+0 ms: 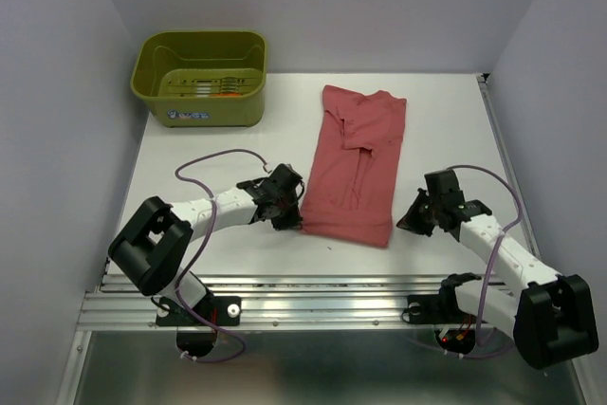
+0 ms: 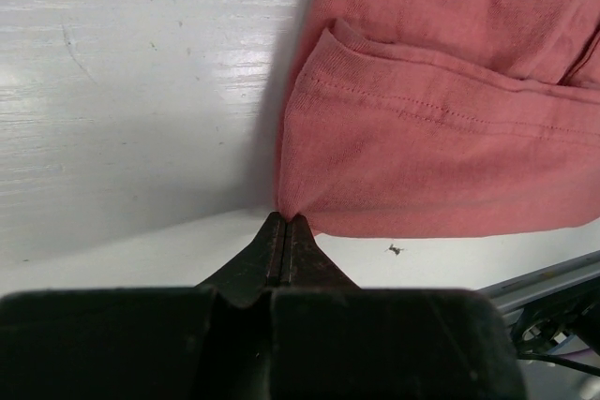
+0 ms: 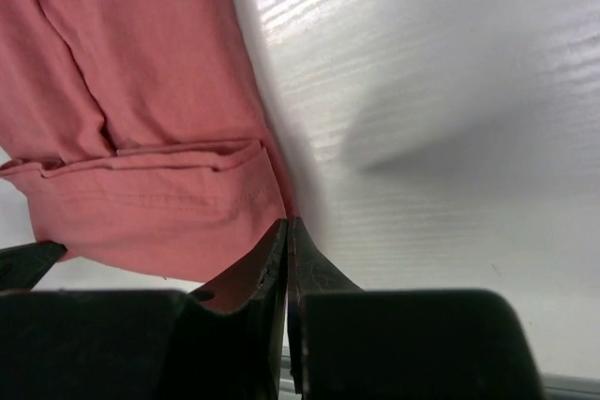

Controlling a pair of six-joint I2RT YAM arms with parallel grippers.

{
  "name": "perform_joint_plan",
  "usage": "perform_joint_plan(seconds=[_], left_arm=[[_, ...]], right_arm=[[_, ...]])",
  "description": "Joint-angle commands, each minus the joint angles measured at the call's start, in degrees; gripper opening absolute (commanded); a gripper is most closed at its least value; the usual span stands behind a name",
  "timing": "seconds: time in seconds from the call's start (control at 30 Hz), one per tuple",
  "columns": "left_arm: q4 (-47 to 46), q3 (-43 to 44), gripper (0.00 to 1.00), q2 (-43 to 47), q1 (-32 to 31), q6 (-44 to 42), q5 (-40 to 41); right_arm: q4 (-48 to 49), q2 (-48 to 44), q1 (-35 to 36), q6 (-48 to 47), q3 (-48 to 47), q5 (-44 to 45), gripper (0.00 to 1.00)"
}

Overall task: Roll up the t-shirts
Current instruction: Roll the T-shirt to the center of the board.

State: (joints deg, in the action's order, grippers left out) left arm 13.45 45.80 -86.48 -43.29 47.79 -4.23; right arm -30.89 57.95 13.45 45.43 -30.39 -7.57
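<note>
Closed pincer [image 2: 284, 224] on rose-red t-shirt [image 2: 441, 138] corner

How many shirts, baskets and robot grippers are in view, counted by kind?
rose-red t-shirt: 1
olive-green basket: 1
grippers: 2 (left gripper, right gripper)
Total: 4

Ahead and right of my left gripper's [image 2: 284, 222] closed fingertips, the rose t-shirt [image 2: 441, 128] blocks the way; to their left the table [image 2: 141, 91] is bare. From my right gripper's [image 3: 288, 227] tips, cloth lies ahead-left and open table lies right. The green basket [image 1: 204, 106] stands well beyond.
</note>
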Motion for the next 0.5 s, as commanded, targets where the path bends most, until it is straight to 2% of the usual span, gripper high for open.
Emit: perform_joint_plan(seconds=[0.0,0.17,0.47], left_arm=[[0.43,-1.42,0.0,2.8,0.13,-0.59,0.8],[-0.36,-2.91,0.0,3.33,-0.65,0.55,0.45],[-1.94,-4.14,0.0,3.33,-3.91,3.62,0.62]], right_arm=[[8.12,2.59,-0.36,-0.78,-1.95,-0.51,0.07],[11.11,8.12,-0.36,-1.39,-3.96,2.2,0.06],[14.1,20.79,-0.36,-3.59,-11.61,13.18,0.07]])
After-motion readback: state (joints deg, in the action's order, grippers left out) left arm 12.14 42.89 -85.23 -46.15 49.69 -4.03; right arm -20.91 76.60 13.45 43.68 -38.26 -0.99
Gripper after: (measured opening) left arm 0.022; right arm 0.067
